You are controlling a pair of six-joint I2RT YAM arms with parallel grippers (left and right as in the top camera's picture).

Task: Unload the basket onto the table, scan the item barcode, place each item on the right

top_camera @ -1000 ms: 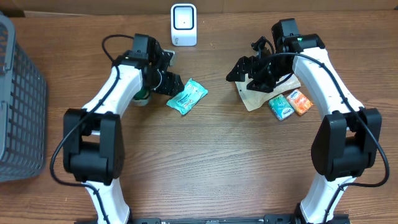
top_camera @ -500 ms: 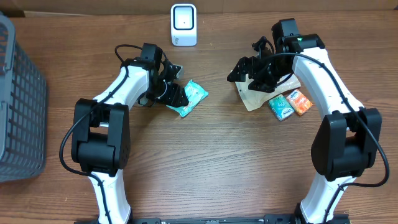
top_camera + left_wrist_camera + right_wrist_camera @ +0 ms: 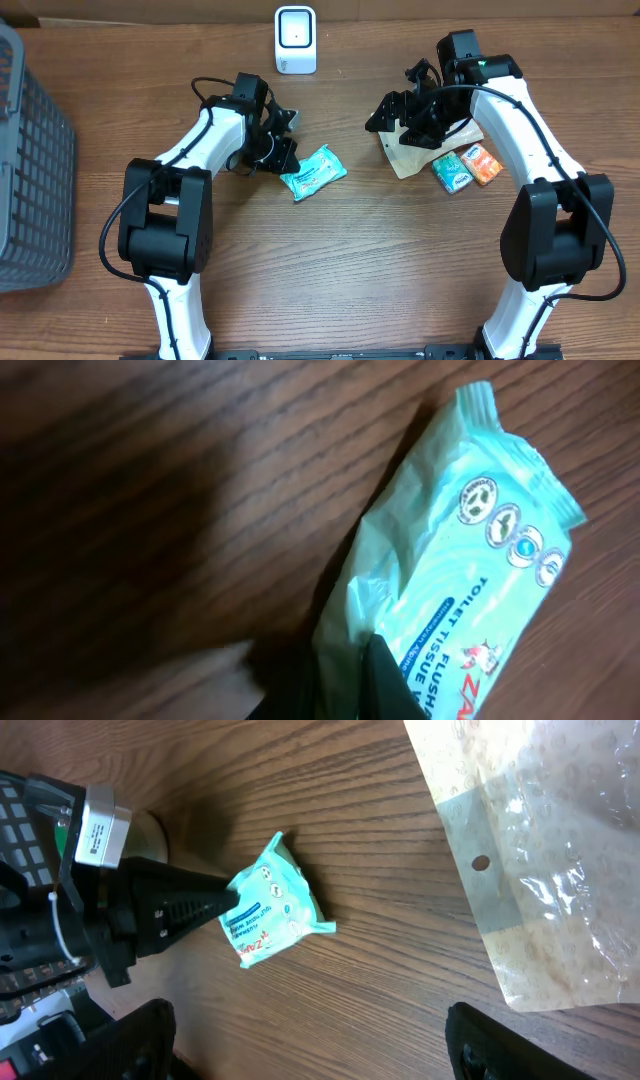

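We saw the left end effector (image 3: 287, 163) clenched on one end of the teal plastic tissue packet (image 3: 314, 172), which lay on the brown wooden desk (image 3: 350, 260) just beyond its fingertips. The right end effector (image 3: 380, 112) stood released, well apart from the packet.

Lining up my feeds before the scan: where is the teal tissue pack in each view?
Overhead: tissue pack lies on the table, left of centre.
Left wrist: the pack fills the right half, running diagonally.
Right wrist: the pack sits left of centre.
Shared landmark: the left gripper meets the pack's end in all three.
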